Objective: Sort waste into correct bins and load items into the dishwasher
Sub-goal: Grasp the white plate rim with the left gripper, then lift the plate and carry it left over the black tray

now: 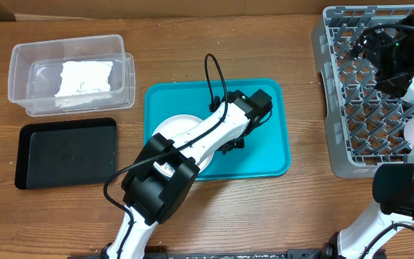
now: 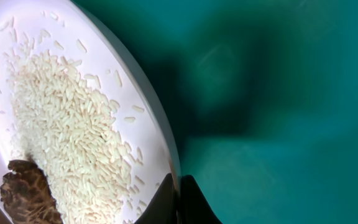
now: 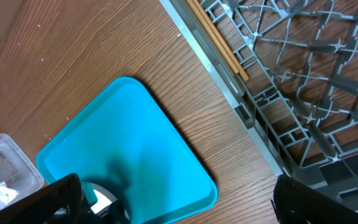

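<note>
Overhead view, grey dish rack point(image 1: 365, 93) at right, right gripper point(image 3: 179, 208) spread empty above it, teal tray point(image 1: 272, 155) at centre, clear tub point(image 1: 70, 72) far left holding napkin point(image 1: 85, 78), white plate point(image 1: 175, 129) on teal tray, left gripper point(image 2: 178, 196) clamped on its rim, chopsticks point(image 3: 219, 40) in rack, rice point(image 2: 73, 137) and brown lump point(image 2: 27, 193) on plate.

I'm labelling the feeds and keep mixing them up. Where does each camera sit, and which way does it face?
Overhead: above the table, looking straight down at tub, black tray, teal tray and rack; both arms show.
Left wrist: low over the teal tray, close on the plate with rice; its fingers pinch the rim.
Right wrist: over the rack's edge, facing chopsticks and teal tray; its open fingers show.
Shared: all see the teal tray.
</note>
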Motion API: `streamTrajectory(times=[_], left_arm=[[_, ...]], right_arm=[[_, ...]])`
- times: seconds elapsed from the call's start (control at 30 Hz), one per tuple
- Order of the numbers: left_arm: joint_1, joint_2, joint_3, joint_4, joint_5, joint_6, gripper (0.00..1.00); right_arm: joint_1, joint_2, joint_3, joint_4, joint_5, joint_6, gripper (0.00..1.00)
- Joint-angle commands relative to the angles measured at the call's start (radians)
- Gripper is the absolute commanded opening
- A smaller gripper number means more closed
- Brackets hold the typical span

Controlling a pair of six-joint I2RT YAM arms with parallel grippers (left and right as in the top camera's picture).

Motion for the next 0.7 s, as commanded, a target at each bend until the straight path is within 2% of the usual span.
streamTrajectory(times=[0.0, 0.27, 0.67], left_arm=[[0.001, 0.012, 0.091, -0.059, -0.050, -0.021, 0.04], [0.045, 0.012, 0.198, -0.212, -0.062, -0.021, 0.04], [0.291, 0.012, 0.350, -0.433, -0.064, -0.054, 0.04]], right_arm=[[-0.003, -0.019, 0.018, 0.005, 0.003, 0.005, 1.00], [-0.003, -0.019, 0.018, 0.005, 0.003, 0.005, 1.00], [-0.003, -0.019, 0.018, 0.005, 0.003, 0.005, 1.00]])
